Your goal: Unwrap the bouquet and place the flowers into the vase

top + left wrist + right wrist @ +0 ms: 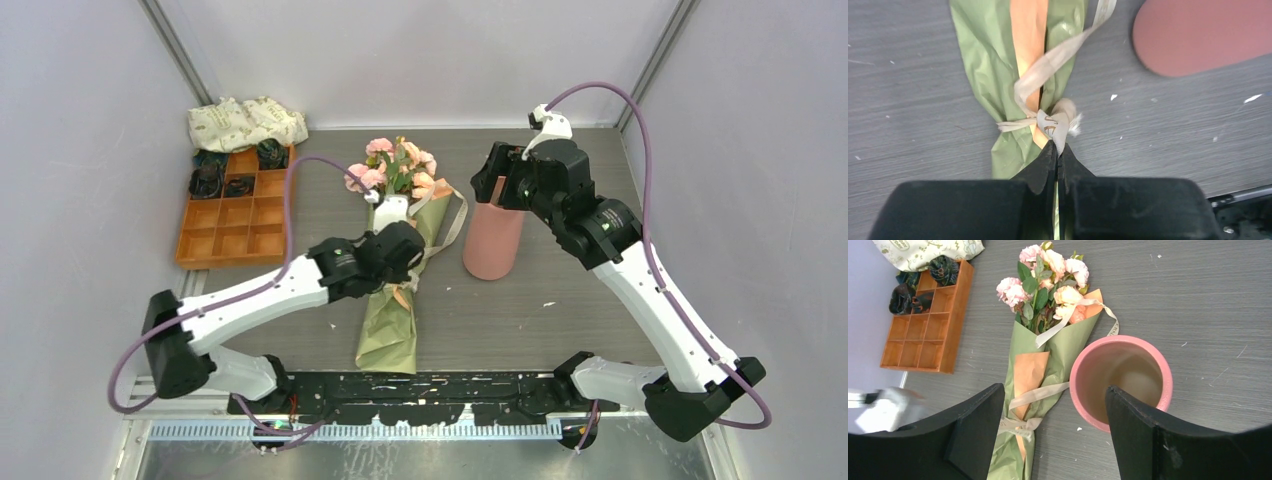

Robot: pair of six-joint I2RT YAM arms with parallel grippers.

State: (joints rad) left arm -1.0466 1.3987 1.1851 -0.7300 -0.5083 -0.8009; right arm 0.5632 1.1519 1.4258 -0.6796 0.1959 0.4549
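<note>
Evidently the left gripper (pixel 1057 150) is pressed together on a loose end of the cream ribbon (pixel 1054 125). The pinch is taken right at the bow, where the knot sits against the waist of the paper cone (pixel 988 65). That spot is judged to be chosen because a pull on a free end is what lets a bow slip open, whereas a grip on the paper would only drag the whole bundle. Nothing is seen to be loosened yet: the ribbon is wound round the olive-green and orange wrap, and a long tail is trailed up towards the blooms. The bouquet (pixel 388 335) is laid flat on the table (pixel 500 320), stems toward the arm bases and the flowers (pixel 400 165) toward the far wall, so the tie is offered upward within easy reach of the left arm. Just beside it, to the right, the vase (pixel 492 245) is stood upright with its mouth open to the top. Above that mouth the right gripper (pixel 1054 389) is held spread wide with nothing between its fingers. It is taken to be placed there to steady the vase or to receive stems once the wrap is off, though which cannot be told. Well apart at the far left, the compartment tray (pixel 228 263) and the cloth bundle (pixel 245 122) are left out of the work
</note>
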